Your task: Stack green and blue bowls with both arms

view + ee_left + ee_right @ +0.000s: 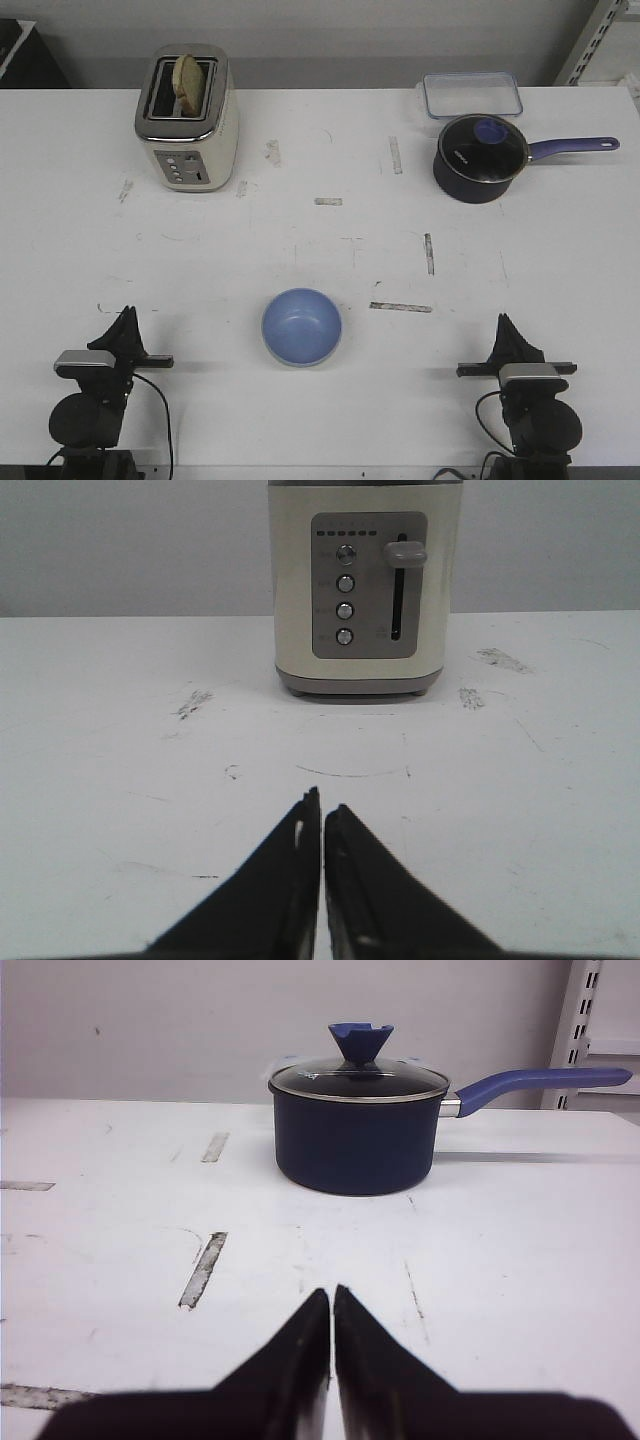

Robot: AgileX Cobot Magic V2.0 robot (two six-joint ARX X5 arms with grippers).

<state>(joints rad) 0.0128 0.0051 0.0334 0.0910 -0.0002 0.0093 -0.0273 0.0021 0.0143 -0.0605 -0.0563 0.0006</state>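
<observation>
A periwinkle blue bowl sits upright on the white table, near the front edge and midway between my two arms. The green bowl is hidden or out of view. My left gripper hovers at the front left, jaws shut with nothing between them, well left of the bowl. My right gripper hovers at the front right, also shut and empty, well right of the bowl. Neither wrist view shows a bowl.
A cream toaster holding a slice of bread stands at the back left. A dark navy saucepan with a glass lid and long handle stands at the back right, a clear lidded container behind it.
</observation>
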